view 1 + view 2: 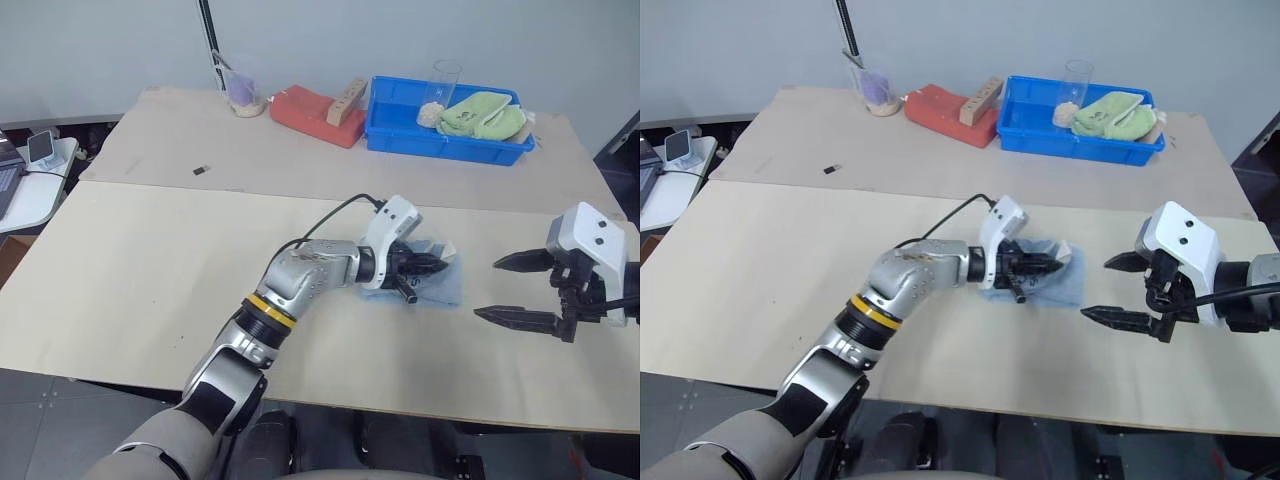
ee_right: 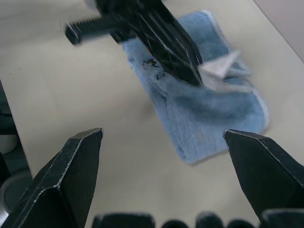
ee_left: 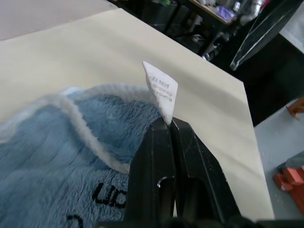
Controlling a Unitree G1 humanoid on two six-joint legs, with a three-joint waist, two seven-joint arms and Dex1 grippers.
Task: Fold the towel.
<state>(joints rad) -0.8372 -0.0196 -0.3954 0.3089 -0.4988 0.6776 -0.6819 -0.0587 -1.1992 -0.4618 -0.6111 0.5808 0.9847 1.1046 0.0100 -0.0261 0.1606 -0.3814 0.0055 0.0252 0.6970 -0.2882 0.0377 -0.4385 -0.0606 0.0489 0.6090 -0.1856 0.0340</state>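
left jaws clamped on towel [image 3: 57, 156] corner at the tag [image 3: 161, 90], right jaws wide apart, empty.
towel lies folded mid tabletop [image 1: 150, 280]; soft, light, floppy, so pinch hem corners, left gripper [image 1: 425, 266], right gripper [image 1: 515, 290] just beside.

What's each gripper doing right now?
Left gripper: shut on the towel at its tag.
Right gripper: open, empty.

Pretty even, soft indoor light, only faint shadows on the table [image 1: 150, 290]. Right wrist view's fingers [image 2: 61, 185] look sharp up close.
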